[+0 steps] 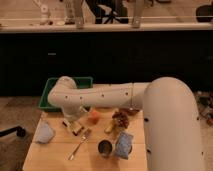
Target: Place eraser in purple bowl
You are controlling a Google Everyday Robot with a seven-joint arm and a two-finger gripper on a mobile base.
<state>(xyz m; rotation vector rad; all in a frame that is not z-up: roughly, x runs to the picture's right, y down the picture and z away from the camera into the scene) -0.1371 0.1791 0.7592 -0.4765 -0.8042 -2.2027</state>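
The eraser (71, 126), a small tan block with dark edges, lies on the left part of the wooden table (55, 152). My gripper (75, 116) hangs just above it, at the end of the white arm (107, 95) that reaches in from the right. It is open and holds nothing. A dark maroon rounded shape (128, 113) shows under the forearm. It looks like the purple bowl and is mostly covered by the arm.
A green tray (49, 95) stands at the back left, behind the arm's bend. An orange ball (94, 116) lies right of the eraser. A fork (80, 143), a metal cup (105, 148) and blue-grey cloths (44, 133) (124, 143) lie toward the front.
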